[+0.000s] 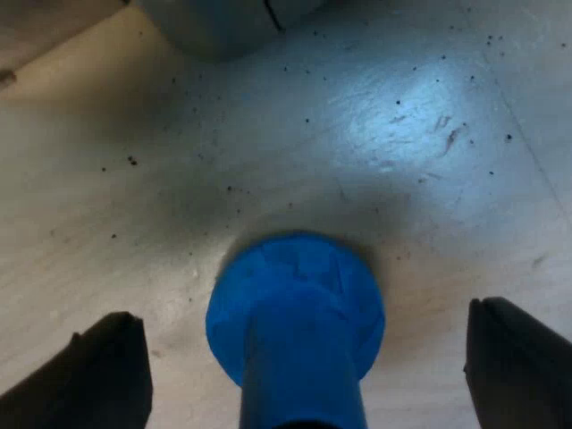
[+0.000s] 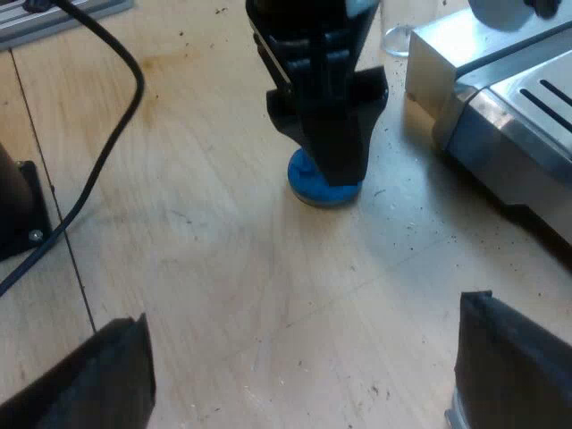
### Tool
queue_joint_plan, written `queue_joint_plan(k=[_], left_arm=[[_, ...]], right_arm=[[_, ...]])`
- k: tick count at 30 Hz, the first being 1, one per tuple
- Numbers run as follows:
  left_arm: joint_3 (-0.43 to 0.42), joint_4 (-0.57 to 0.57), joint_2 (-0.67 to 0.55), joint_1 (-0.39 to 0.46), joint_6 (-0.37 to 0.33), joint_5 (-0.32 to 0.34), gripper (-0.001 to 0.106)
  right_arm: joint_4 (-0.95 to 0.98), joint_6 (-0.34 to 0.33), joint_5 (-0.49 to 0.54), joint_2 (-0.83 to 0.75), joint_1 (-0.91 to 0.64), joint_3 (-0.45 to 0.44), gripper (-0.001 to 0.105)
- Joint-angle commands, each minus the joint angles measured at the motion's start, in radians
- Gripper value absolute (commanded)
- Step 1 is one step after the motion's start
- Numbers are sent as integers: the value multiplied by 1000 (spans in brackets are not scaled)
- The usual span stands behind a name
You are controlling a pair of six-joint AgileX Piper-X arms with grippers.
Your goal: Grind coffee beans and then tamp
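Left wrist view: a blue tamper (image 1: 295, 313) stands upright on the wooden table (image 1: 402, 134), between the left gripper's (image 1: 302, 315) fingers, which are spread wide and clear of it. The right gripper (image 2: 304, 313) is also spread wide, holding nothing. An espresso machine (image 2: 509, 116) sits near the tamper.

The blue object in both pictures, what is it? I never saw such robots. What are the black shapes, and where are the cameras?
Two robot arms, each with a camera on its wrist. One picture looks from the left wrist: the black shapes are the fingers of the left tool, open on both sides of a blue tamper standing on the table, not gripped. The other looks from the right wrist: the right tool is open, empty; the left tool hangs over the tamper, near the espresso machine.
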Motion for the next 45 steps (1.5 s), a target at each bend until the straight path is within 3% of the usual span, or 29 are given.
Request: queue_joint_plan(k=[1,6,8,11,16,23,30,35,42,45], left_arm=[[-4,-3,39,1,-10,-6,74],[-4,-1,81,1,-10,3,73],[-4,-1,87,1,-10,3,68],[-4,4,87,1,-14,3,50],[-4,51,87,1,11,3,0],[-4,80,-11,1,23,3,1],[-4,122,-288,1,22,30,1],[-4,148,-466,1,21,138,1],[-4,232,-599,1,21,168,1],[-7,233,-608,-2,10,209,1]], right_arm=[[-8,-3,-1,-2,-1,-3,70],[-8,-3,-1,-2,-1,-3,70],[-8,-3,-1,-2,-1,-3,70],[-8,-3,-1,-2,-1,-3,70],[-8,-3,-1,-2,-1,-3,70],[-8,-3,-1,-2,-1,-3,70],[-8,-3,-1,-2,-1,-3,70],[-8,-3,-1,-2,-1,-3,70],[27,4,206,-4,-1,4,70],[0,30,215,-4,-4,35,70]])
